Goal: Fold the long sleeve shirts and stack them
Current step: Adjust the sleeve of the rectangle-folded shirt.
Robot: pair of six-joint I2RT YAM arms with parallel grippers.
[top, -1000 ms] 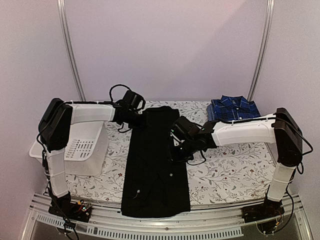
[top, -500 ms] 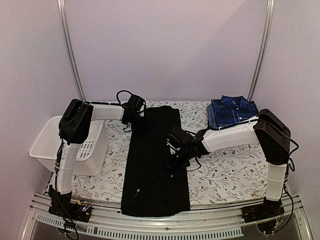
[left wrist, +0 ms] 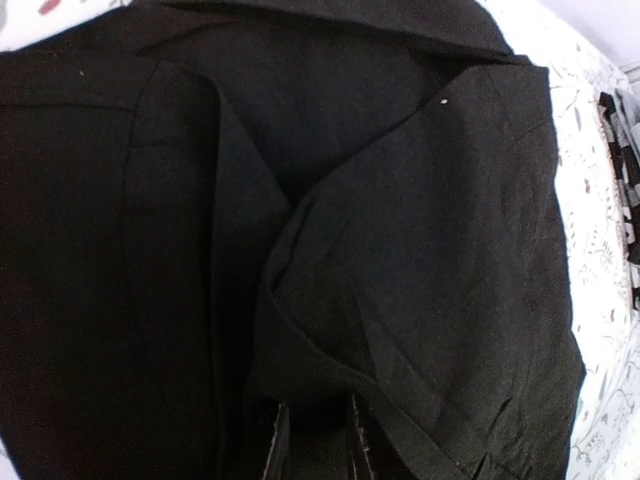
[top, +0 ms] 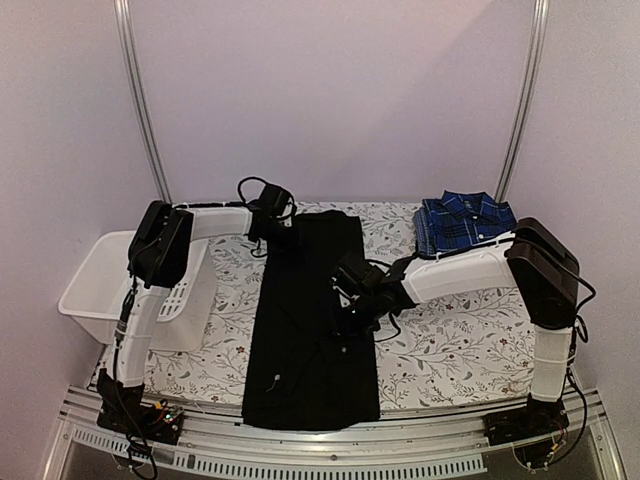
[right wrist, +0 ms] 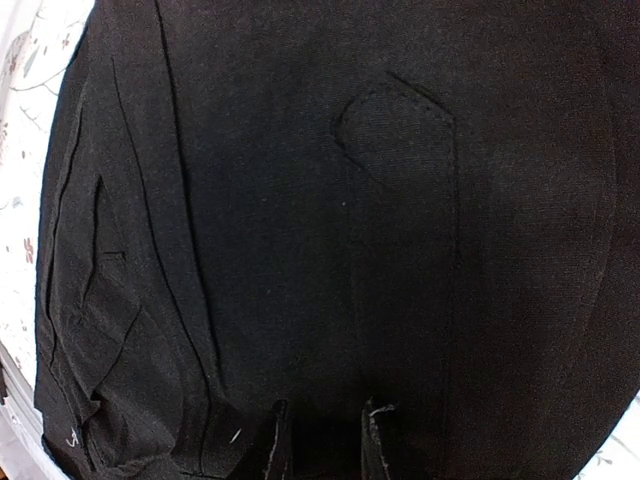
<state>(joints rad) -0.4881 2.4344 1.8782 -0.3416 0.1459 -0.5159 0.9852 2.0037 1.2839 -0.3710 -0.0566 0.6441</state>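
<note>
The black shirt (top: 310, 320) lies flat as a long strip, its long axis running from upper centre to lower centre of the top view. The left end effector (top: 272, 235) sits at the strip's upper left edge. Its jaws are nearly together, with a raised ridge of cloth running into them, so it looks to be grasping a fold. The right end effector (top: 350, 318) rests lower, on the right edge at mid-length, and is the nearer one to the hem. Its jaws are narrow against the cloth, but whether they pinch it I cannot tell. The plaid shirt (top: 465, 218) lies folded at upper right, well apart. The basket (top: 100, 290) stands at left on the surface (top: 450, 340), and neither blocks a lengthwise fold.
</note>
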